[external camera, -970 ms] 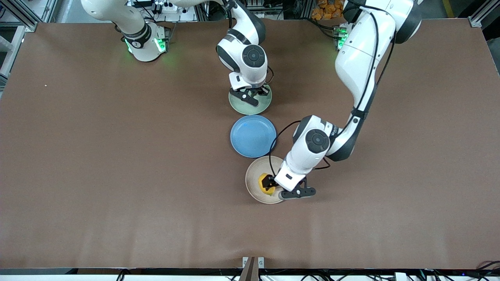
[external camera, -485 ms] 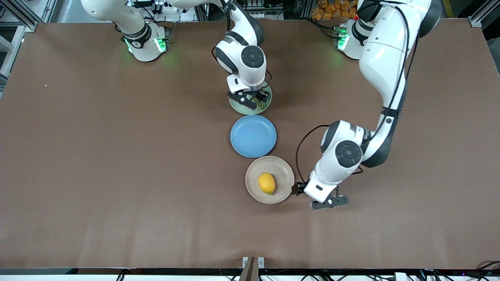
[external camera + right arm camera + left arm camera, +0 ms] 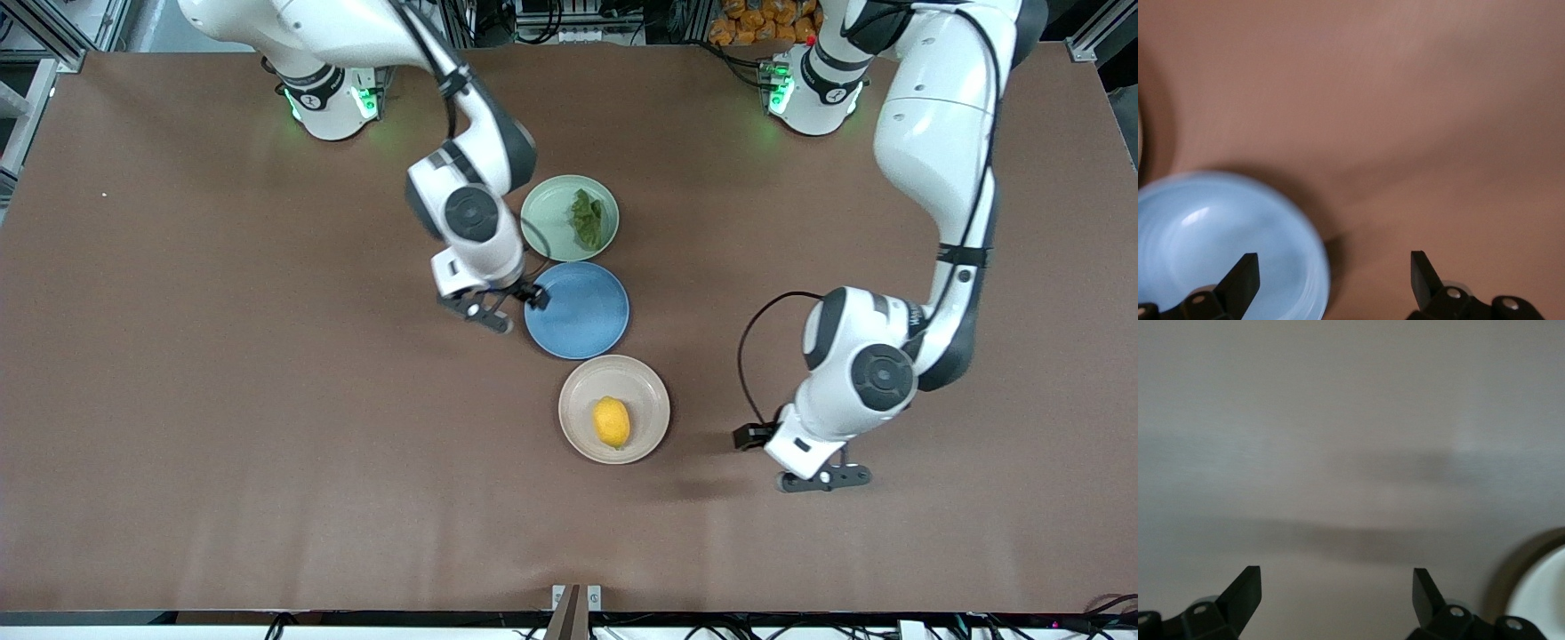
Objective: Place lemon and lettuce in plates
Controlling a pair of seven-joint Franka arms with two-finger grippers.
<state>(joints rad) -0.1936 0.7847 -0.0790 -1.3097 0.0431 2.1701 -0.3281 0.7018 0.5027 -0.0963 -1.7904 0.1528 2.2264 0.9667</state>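
Sitting settled, the lemon (image 3: 611, 421) is lying lengthwise in the beige plate (image 3: 649, 387) and the lettuce (image 3: 586, 219) in the mint plate (image 3: 542, 213); both grippers are gaping empty, right gripper (image 3: 508, 310) over the blue plate (image 3: 591, 316)'s edge, left gripper (image 3: 788, 460) over bare tabletop (image 3: 222, 427) beside the beige plate.

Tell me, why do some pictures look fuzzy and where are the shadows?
Front view: sharp and evenly lit, a soft shadow on the table beneath the left gripper. Left wrist view: washed-out and hazy, with smeared grey shadow bands. Right wrist view: the blue plate looks soft-edged and casts a dark shadow beside it.
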